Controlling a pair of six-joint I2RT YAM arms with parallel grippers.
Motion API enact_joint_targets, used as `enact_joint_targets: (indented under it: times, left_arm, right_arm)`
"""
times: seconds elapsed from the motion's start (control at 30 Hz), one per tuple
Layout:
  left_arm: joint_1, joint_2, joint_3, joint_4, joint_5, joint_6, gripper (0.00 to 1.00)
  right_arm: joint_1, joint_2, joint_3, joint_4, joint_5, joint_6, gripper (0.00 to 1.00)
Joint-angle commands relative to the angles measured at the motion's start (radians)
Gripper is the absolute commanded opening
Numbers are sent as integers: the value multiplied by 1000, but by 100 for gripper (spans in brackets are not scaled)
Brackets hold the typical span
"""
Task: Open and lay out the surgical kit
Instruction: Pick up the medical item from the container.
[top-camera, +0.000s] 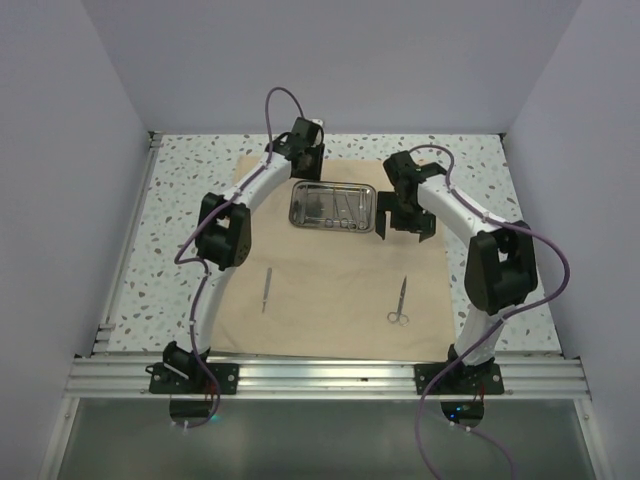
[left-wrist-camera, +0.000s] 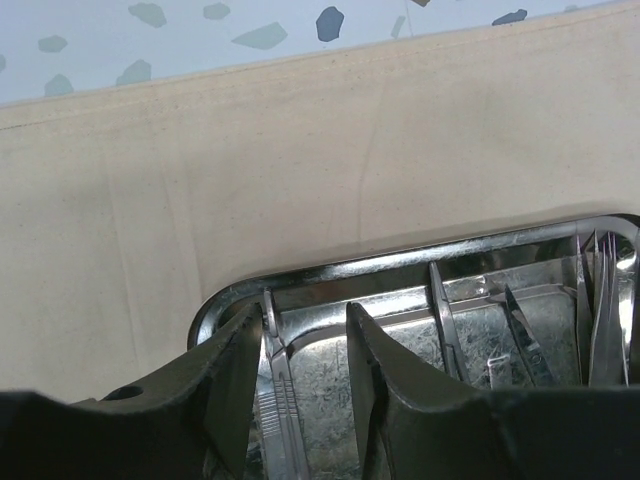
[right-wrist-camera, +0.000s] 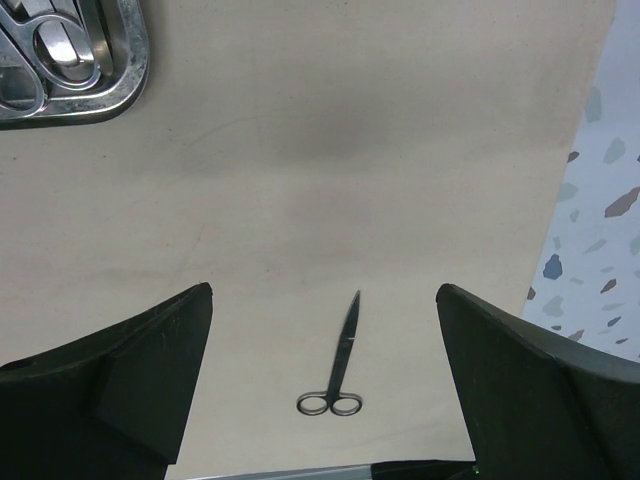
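The beige cloth wrap (top-camera: 330, 290) lies spread flat. The steel tray (top-camera: 298, 213) sits on its far half with several slim steel instruments inside. My left gripper (top-camera: 302, 172) reaches into the tray's far left corner. In the left wrist view my left gripper (left-wrist-camera: 300, 330) is open, its fingers either side of a slim steel instrument (left-wrist-camera: 278, 385) lying by the tray rim (left-wrist-camera: 400, 265). My right gripper (top-camera: 405, 222) is open and empty just right of the tray. Scissors (top-camera: 400, 303) lie on the cloth, also seen in the right wrist view (right-wrist-camera: 340, 360). A slim steel tool (top-camera: 266, 290) lies on the cloth's left.
More instruments (left-wrist-camera: 525, 335) lie in the tray's right part. Ring handles (right-wrist-camera: 60, 50) show in the tray corner (right-wrist-camera: 135, 75). Speckled tabletop (top-camera: 180, 190) surrounds the cloth. A metal rail (top-camera: 330, 378) runs along the near edge, with walls on three sides.
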Motion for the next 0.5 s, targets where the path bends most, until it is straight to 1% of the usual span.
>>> enact_joint_targets:
  times: [0.0, 0.23, 0.47]
  left_arm:
    - [2, 4, -1, 39, 10, 18, 42]
    - [-8, 6, -21, 36, -47, 11, 42]
    - [-8, 15, -33, 27, -36, 1, 42]
  right_arm:
    - [-12, 19, 55, -16, 10, -34, 98]
    - [-43, 20, 44, -11, -11, -39, 98]
    - [-69, 3, 4, 4, -31, -34, 98]
